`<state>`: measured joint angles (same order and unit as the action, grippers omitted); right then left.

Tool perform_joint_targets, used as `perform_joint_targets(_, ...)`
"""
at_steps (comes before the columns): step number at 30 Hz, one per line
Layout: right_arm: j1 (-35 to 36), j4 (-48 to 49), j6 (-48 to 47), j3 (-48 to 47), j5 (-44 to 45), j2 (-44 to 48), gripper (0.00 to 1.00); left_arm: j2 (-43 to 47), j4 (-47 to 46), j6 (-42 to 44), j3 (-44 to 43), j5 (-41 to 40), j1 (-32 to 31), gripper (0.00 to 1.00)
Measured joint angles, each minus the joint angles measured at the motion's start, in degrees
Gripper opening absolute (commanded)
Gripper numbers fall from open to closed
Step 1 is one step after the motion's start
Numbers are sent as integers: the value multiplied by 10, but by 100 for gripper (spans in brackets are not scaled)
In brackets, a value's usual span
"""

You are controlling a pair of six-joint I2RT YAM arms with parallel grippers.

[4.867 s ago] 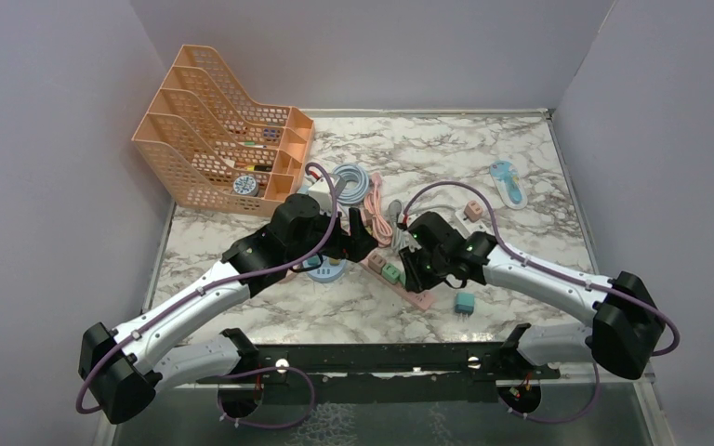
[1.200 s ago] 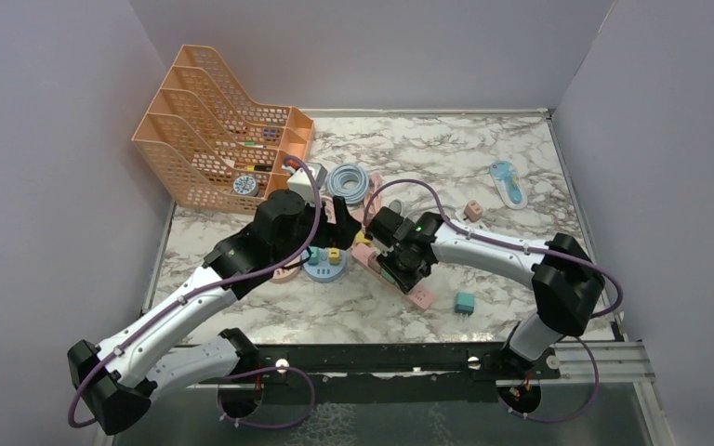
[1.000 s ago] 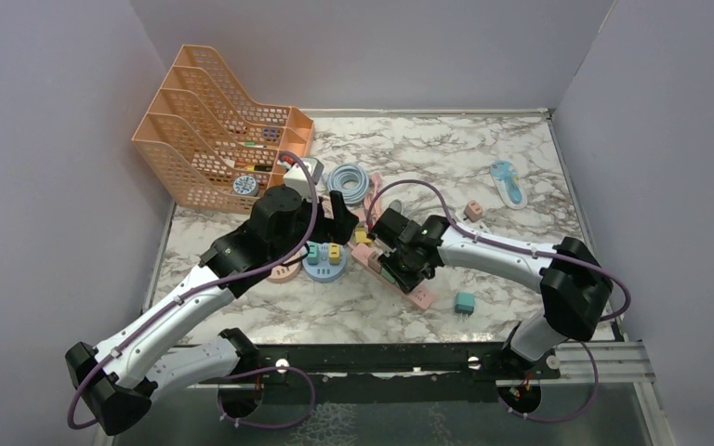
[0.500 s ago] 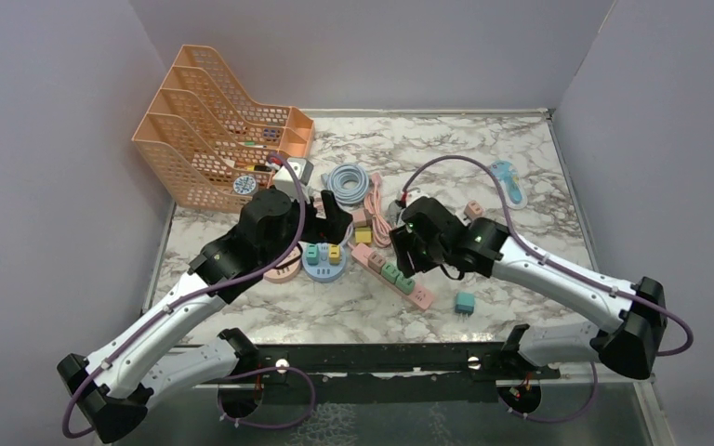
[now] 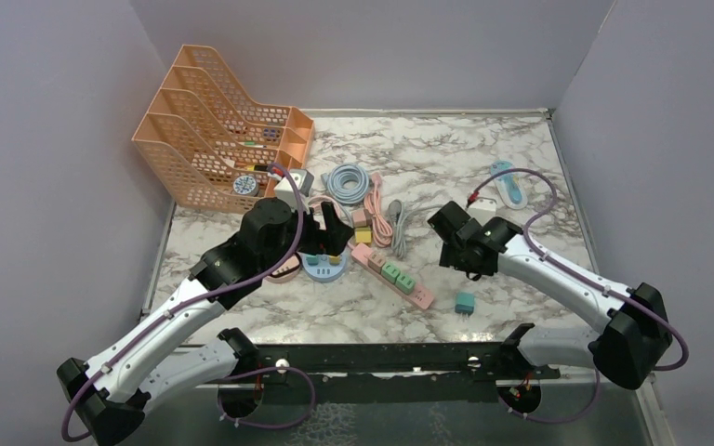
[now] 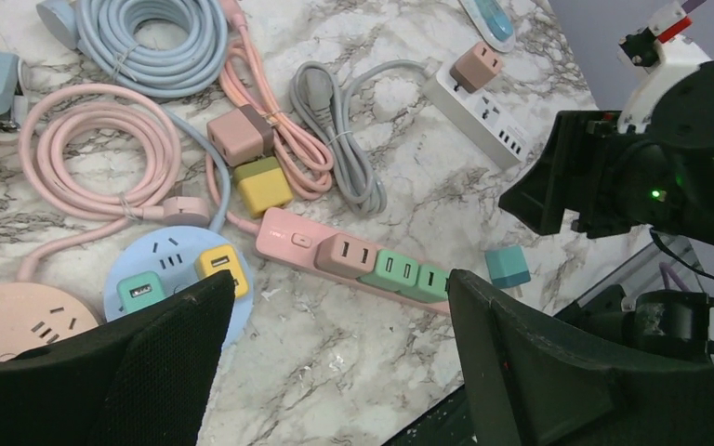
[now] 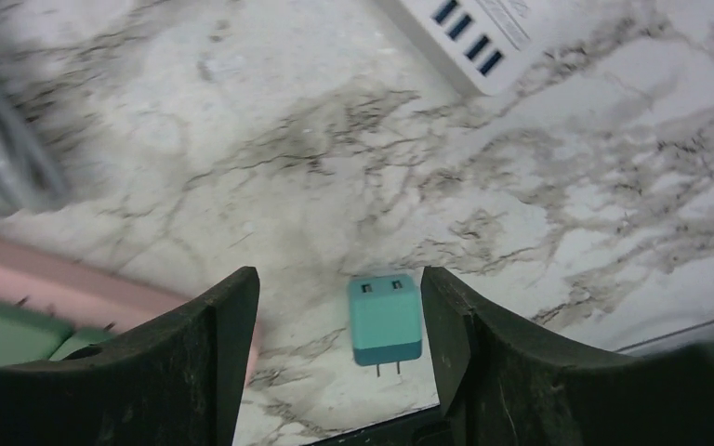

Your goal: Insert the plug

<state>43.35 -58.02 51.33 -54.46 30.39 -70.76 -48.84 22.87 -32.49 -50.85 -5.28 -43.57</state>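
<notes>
On the marble surface (image 5: 446, 149), close to its near edge, a teal plug (image 7: 386, 319) is seen lying flat and ungripped, its prongs turned toward that edge. In the right wrist view it is framed between the fingers of the right end effector (image 7: 335, 279), which is spread wide and holds nothing. Just left of the plug, the pink power strip (image 5: 392, 275) is laid diagonally, with one dusky-pink and two green adapters seated in it. Beyond the strip's far end, the left end effector (image 6: 335, 307) is likewise held apart and empty, near a round blue socket hub (image 6: 163, 269) carrying a green and a yellow adapter. A white power strip (image 6: 479, 116) is placed farther back.
</notes>
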Motion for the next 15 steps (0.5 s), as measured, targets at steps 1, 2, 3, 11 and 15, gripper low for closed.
perform_joint_targets(1, -14, -1, 10, 13, 0, 0, 67, 1, 0, -2, 2, 3, 0, 88)
perform_joint_targets(2, -28, -2, 21, 28, -1, 1, 68, 1, 0, -4, 3, 7, 0, 88)
perform_joint_targets(3, -37, -2, 33, 43, -3, 2, 68, 2, 0, -5, 5, 11, 0, 88)
perform_joint_targets(11, -41, 13, 116, 146, -66, 28, 70, 2, 2, -8, 9, 31, 0, 89)
perform_joint_targets(15, -41, 30, 128, 167, -92, 30, 69, 2, 2, -8, 9, 38, 0, 89)
